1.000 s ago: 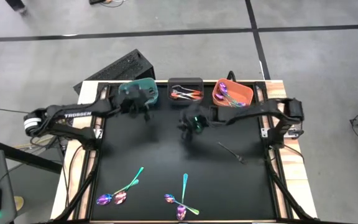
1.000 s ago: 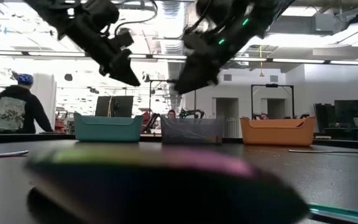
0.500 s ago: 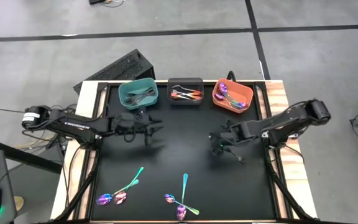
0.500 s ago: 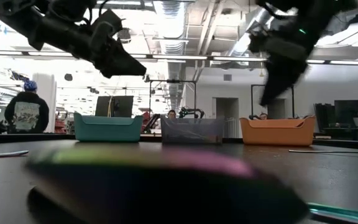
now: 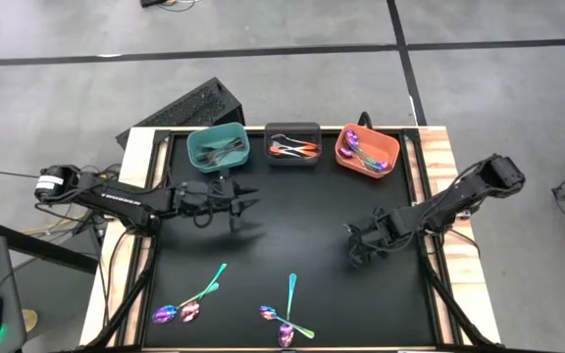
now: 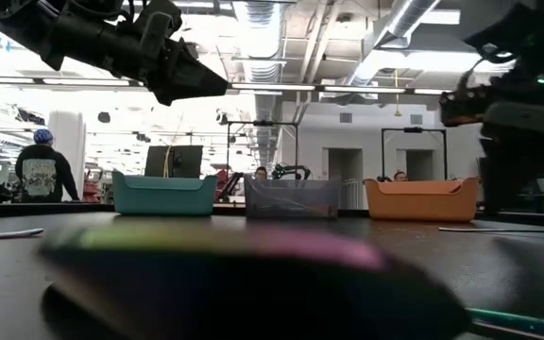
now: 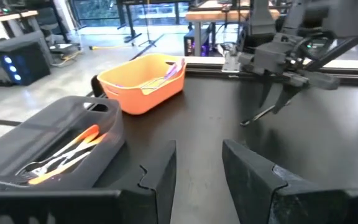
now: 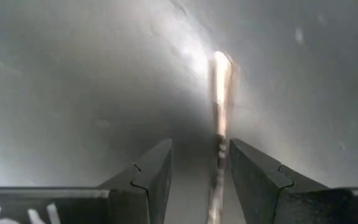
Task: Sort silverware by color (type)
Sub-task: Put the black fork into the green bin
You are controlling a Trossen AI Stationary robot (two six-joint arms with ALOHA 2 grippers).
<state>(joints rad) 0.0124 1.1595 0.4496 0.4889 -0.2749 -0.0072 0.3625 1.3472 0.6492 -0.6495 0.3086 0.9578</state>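
A dark grey utensil (image 8: 219, 93) lies flat on the black mat at the table's right side. My right gripper (image 8: 197, 155) is open and low over it, pointing down, one finger on either side of its handle; I cannot tell whether they touch. The left wrist view shows that gripper (image 7: 277, 99) with the utensil (image 7: 255, 116) beneath. My left gripper (image 5: 243, 201) hovers open, just near of the teal bin (image 5: 217, 147). Several iridescent purple-teal utensils (image 5: 189, 302) (image 5: 287, 312) lie by the near edge.
Three bins stand along the far edge: the teal one with grey utensils, the dark grey bin (image 5: 292, 144) with orange-handled ones, the orange bin (image 5: 366, 150) with iridescent ones. A person (image 6: 38, 170) stands in the room behind. The mat's middle (image 5: 292, 230) is bare.
My right gripper has swung from the table's middle toward the right and near edge, and come down over the dark grey utensil. My left gripper has moved from above the teal bin toward the near edge, then held still.
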